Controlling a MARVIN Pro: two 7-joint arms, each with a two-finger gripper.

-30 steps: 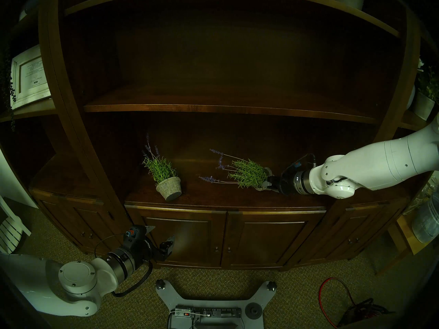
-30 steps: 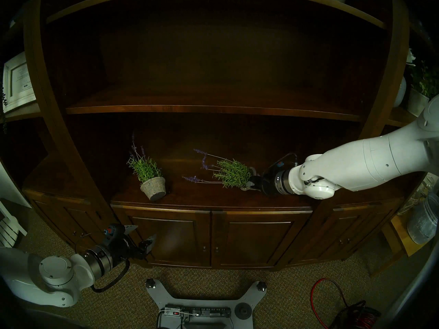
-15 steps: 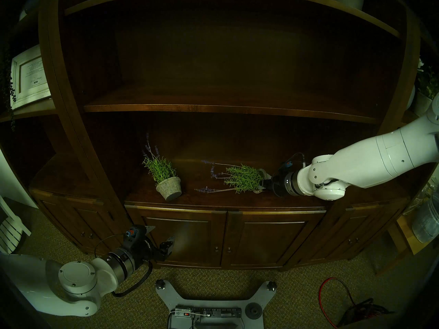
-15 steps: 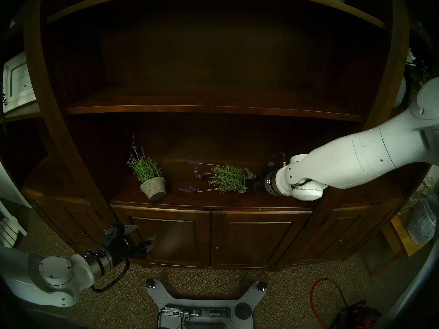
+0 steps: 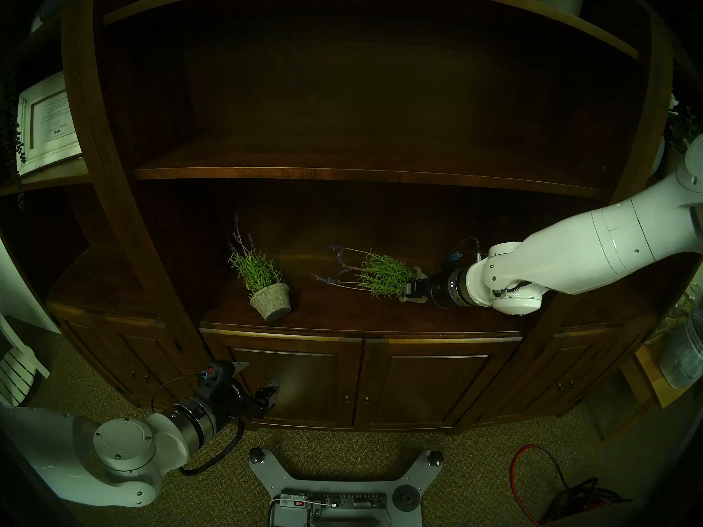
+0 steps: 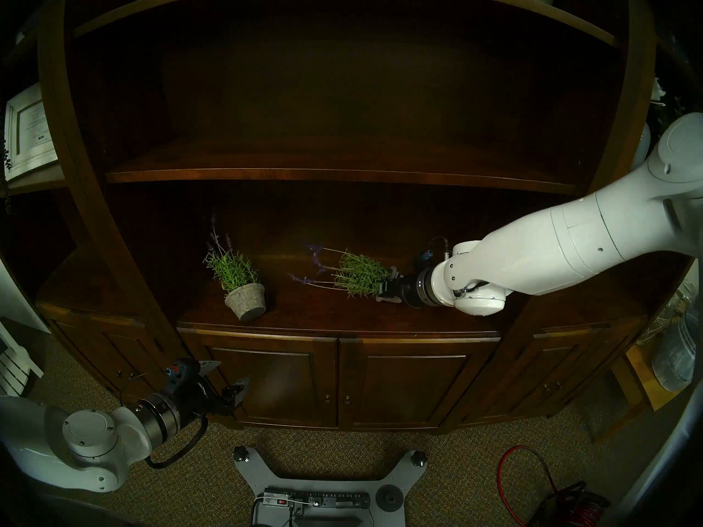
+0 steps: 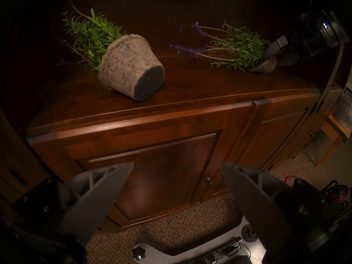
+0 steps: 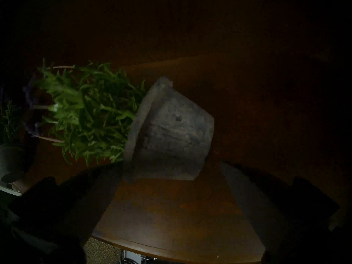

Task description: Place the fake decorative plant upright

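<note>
So the right gripper (image 5: 412, 286) has its fingers pinching the rim of a grey stone-look pot of fake lavender (image 5: 384, 275), tipped on its side toward the right end of the dark wooden cabinet top (image 5: 342, 317), stems pointing left. A second identical potted lavender (image 5: 266, 286) lies tipped near the left end, close to the front edge; open wood between them. The left gripper (image 5: 262, 381) hangs below by the cabinet doors (image 5: 418, 385), fingers spread, nothing in them.

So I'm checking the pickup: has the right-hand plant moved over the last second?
Yes. The right-hand plant has shifted left toward the tipped left plant, which stayed put; the right gripper moved with it.
</note>
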